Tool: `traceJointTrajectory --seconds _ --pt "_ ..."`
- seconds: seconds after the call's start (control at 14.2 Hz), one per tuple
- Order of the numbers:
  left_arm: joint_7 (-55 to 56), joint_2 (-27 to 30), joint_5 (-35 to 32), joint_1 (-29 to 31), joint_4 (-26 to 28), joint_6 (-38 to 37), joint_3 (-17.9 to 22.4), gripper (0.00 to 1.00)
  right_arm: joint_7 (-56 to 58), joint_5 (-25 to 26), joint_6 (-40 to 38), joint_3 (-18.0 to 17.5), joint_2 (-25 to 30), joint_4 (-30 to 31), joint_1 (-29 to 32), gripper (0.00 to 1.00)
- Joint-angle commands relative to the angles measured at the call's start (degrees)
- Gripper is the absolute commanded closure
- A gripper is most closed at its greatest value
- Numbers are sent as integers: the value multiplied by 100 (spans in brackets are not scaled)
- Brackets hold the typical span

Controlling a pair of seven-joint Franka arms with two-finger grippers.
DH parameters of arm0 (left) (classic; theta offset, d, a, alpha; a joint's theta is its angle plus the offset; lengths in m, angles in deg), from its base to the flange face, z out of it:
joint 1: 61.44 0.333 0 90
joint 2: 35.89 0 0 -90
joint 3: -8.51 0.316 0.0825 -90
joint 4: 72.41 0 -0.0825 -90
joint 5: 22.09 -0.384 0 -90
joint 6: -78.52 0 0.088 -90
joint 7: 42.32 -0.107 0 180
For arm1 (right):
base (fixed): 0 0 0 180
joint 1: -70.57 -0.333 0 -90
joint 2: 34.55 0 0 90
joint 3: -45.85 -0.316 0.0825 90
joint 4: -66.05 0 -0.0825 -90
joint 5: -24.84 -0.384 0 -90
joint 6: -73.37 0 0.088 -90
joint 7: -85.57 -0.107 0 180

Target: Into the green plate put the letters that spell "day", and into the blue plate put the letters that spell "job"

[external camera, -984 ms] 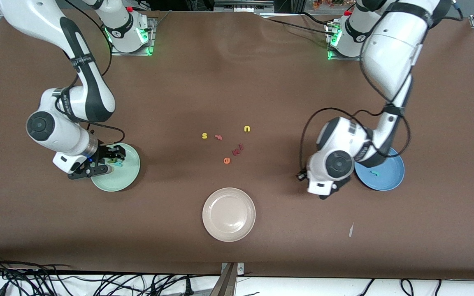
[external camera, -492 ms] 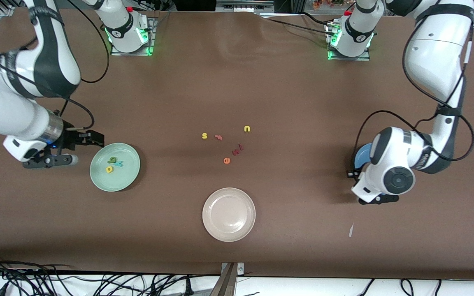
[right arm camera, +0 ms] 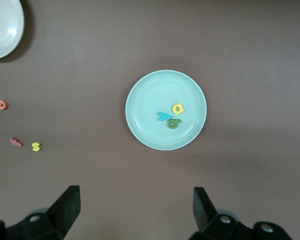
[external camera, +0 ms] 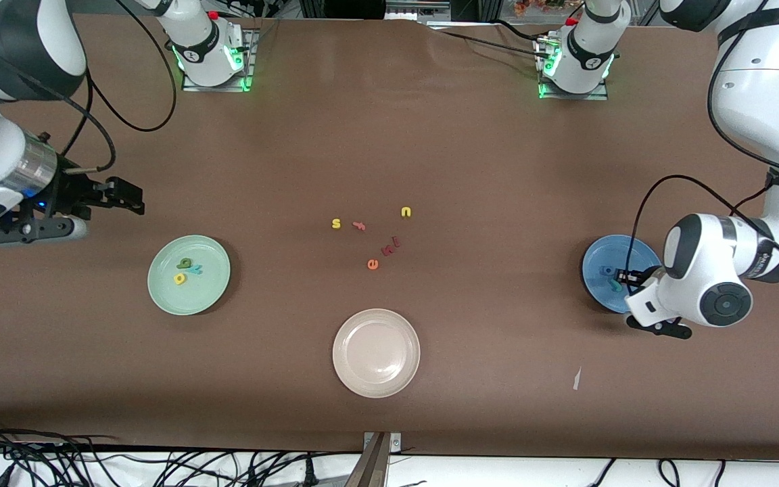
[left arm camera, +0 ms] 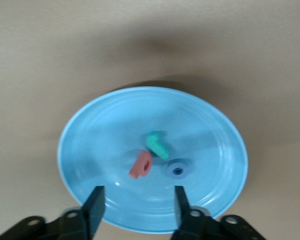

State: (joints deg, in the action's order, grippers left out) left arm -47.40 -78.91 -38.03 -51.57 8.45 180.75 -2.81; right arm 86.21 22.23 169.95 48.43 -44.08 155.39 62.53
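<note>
The green plate (external camera: 189, 274) is seen on the desk toward the right arm's end, near the middle of the desk's depth. Three letters lie in it: the olive d (external camera: 184, 263), the yellow a (external camera: 180, 278) and the teal y (external camera: 195, 269), close together, d and y touching or nearly so in the right wrist view.

The blue plate (external camera: 606, 260) sits toward the left arm's end of the desk, partly covered by the left arm. In the left wrist view the teal j (left arm camera: 157, 144), the salmon b (left arm camera: 141, 165) and the blue o (left arm camera: 178, 169) are seen grouped near the plate's middle; j and b appear to touch, o is just beside them.

The left gripper (left arm camera: 137, 206) is held over the blue plate's middle. Its fingers (left arm camera: 94, 207) are parted, with nothing between them.

The right gripper (right arm camera: 135, 207) is raised over bare desk near the desk's edge at the right arm's end, off the green plate. Its fingers (right arm camera: 67, 205) are spread wide and nothing is gripped.

Around the desk's middle, loose letters are scattered: a yellow s (external camera: 336, 223), a salmon f (external camera: 359, 226), a yellow u (external camera: 406, 212), a dark red k (external camera: 387, 249), a pink l (external camera: 396, 241) and an orange e (external camera: 372, 264). A beige plate (external camera: 376, 352) is placed nearer the front camera than these, toward the desk's front edge, with nothing seen in it.
</note>
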Motion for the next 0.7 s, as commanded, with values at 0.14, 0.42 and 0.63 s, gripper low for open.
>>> traceJointTrajectory --seconds 0.14,0.42,0.63 --pt "-28 531 82 243 9 -317 -63 0 -55 5 -499 6 74 -417 22 0" --pt "182 1049 327 524 18 -871 -81 0 -55 14 -474 6 47 -426 22 0" --pt "52 1768 1328 1122 481 -802 -72 0 -46 40 -465 6 47 -435 22 0"
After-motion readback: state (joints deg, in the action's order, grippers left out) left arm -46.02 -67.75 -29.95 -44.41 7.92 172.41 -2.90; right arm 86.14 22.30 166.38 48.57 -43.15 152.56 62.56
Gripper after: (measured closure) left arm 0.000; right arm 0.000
